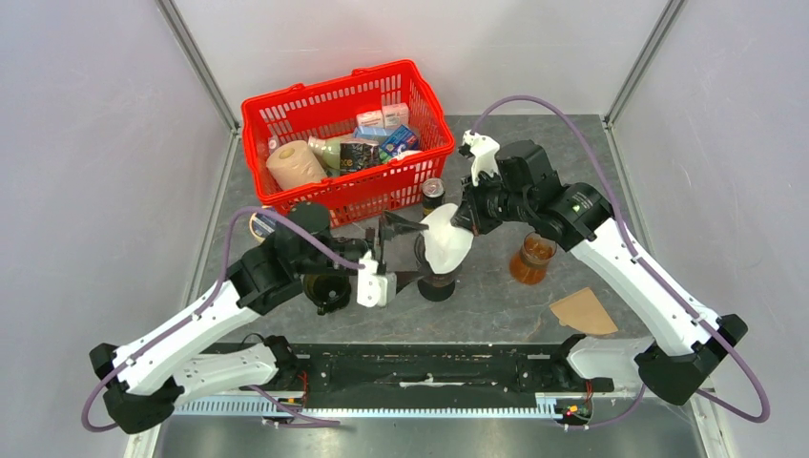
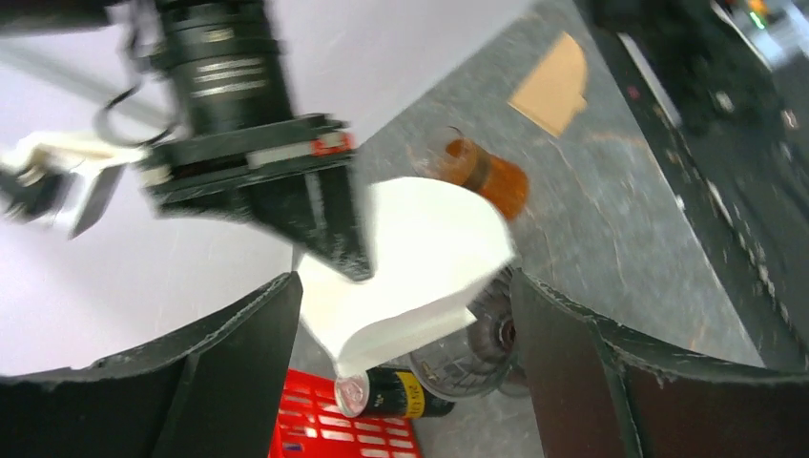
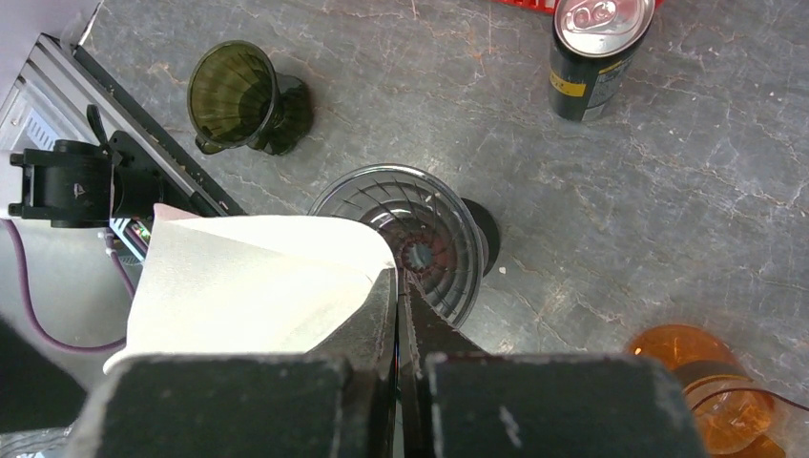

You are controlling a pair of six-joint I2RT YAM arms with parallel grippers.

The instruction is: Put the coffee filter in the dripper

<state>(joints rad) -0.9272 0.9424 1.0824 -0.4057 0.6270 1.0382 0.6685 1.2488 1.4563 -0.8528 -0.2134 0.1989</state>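
Clamped on the white paper cone filter (image 3: 248,277), which fans toward nine o'clock, the right gripper (image 3: 396,286) hangs over the clear ribbed glass dripper (image 3: 425,239), its mouth at one o'clock of the fingertips; the left gripper (image 2: 405,334) gapes nearby.

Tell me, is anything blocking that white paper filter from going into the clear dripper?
Nothing visible does. The right gripper holds the coffee filter just above the clear dripper, whose mouth looks empty. The left gripper is open, its fingers either side of the filter.
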